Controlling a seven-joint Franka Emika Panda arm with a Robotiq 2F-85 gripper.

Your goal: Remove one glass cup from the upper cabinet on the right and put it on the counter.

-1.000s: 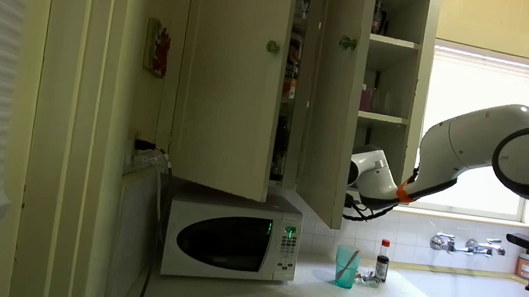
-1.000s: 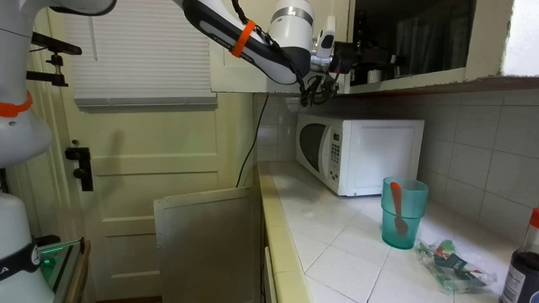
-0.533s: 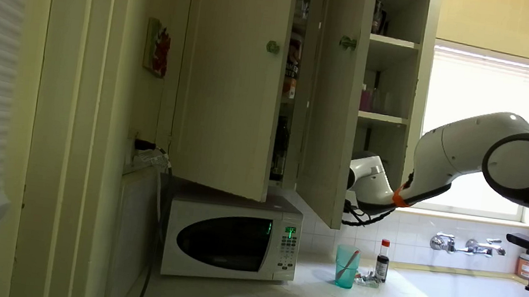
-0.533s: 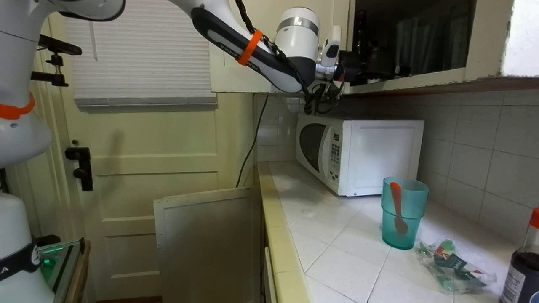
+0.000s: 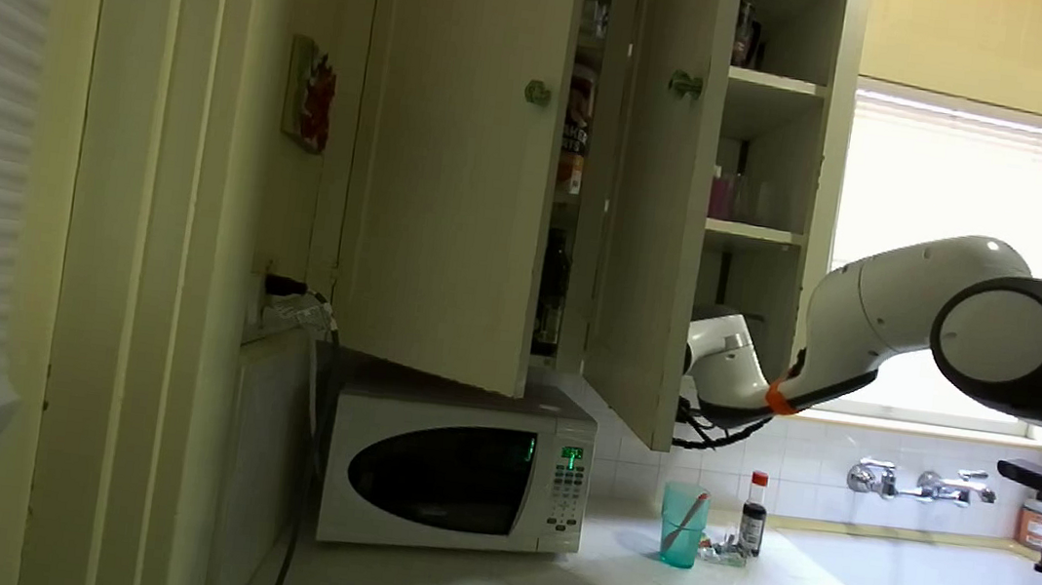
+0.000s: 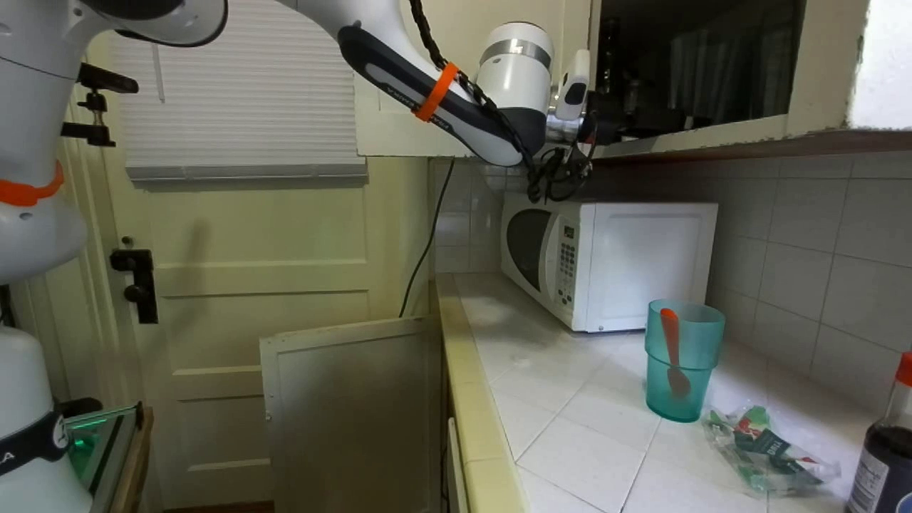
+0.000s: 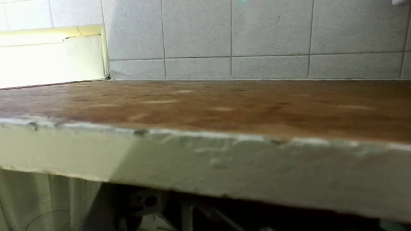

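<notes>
Has the gripper (image 6: 641, 117) at the mouth of the upper cabinet (image 6: 748, 132), higher than the microwave (image 6: 648, 267), in an exterior view; too dark to tell clenched from released. Hides behind the open door (image 5: 654, 200), right of the microwave, in an exterior view. Shows there faint clear glassware (image 5: 763, 202), shelved above and right of the microwave; cannot single out the glass cup. Takes in, by wrist view, the brown underside (image 7: 205, 102).
</notes>
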